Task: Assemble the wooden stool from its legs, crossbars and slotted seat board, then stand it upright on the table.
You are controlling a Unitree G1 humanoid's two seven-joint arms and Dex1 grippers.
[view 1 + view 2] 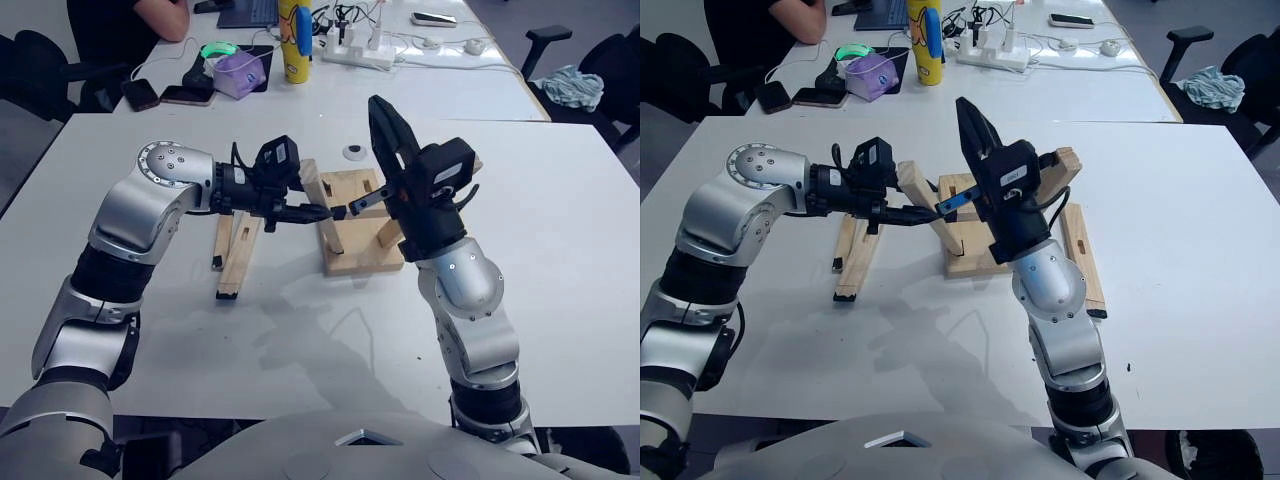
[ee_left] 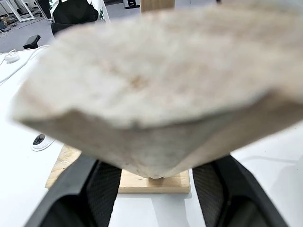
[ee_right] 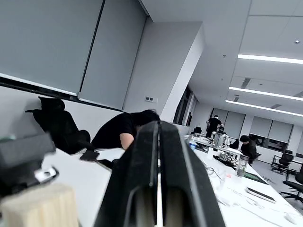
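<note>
Leaning up from the seat board [image 1: 362, 258] on the table [image 1: 540, 220], a wooden leg [image 1: 318, 192] is clamped in the left gripper [image 1: 318, 213]. The right gripper [image 1: 381, 110] stands above the board, jaws pressed together and empty.

In the right eye view, another leg [image 1: 1080, 255] lies just right of the board and a joined pair [image 1: 853, 255] lies to its left.

In the left wrist view, ribbed fingers [image 2: 102, 189] flank the leg's end above the board.

In the right wrist view, that gripper's closed fingertips [image 3: 142, 179] meet with nothing between.

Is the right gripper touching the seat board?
Apart. The right wrist view shows the right gripper raised in open air; the left eye view shows the seat board below it.
</note>
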